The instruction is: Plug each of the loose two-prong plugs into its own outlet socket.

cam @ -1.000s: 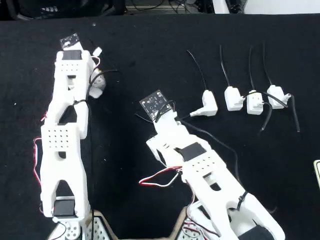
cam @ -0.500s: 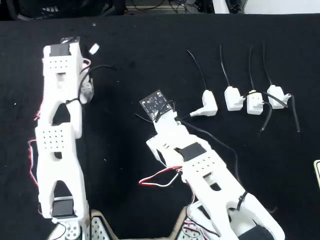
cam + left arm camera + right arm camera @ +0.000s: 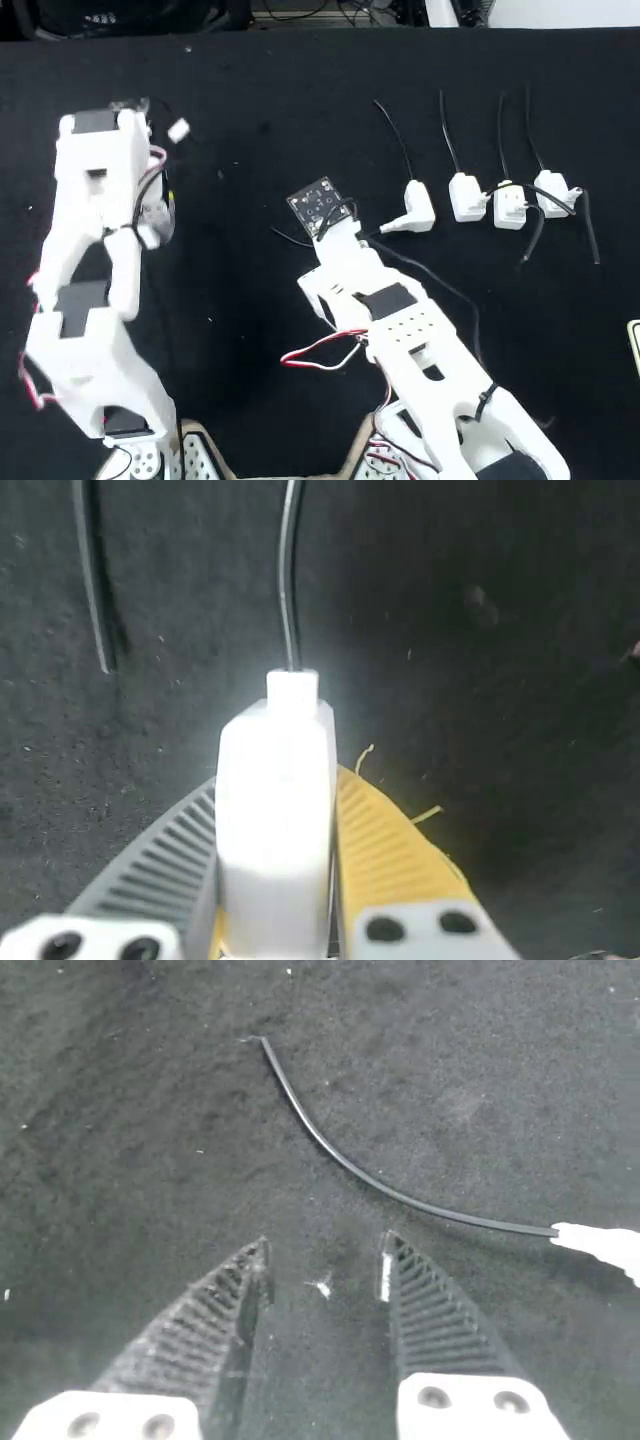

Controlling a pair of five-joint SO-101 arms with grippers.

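Black-clothed table [image 3: 300,90]. Left arm [image 3: 90,300] stands at its left side, right arm [image 3: 400,330] mid-table. A row of four white socket blocks [image 3: 466,196] lies on the right, well apart from the left arm.

Left gripper [image 3: 280,780]: clamped on a socket block, grey finger on one flank, yellow finger on the other, both touching.

Socket block: plain white rectangular body with a narrower collar at the far end, projecting beyond the fingertips. A thin black cord [image 3: 288,570] leaves the collar.

Right gripper [image 3: 322,1250]: fingers apart, cloth visible between them.
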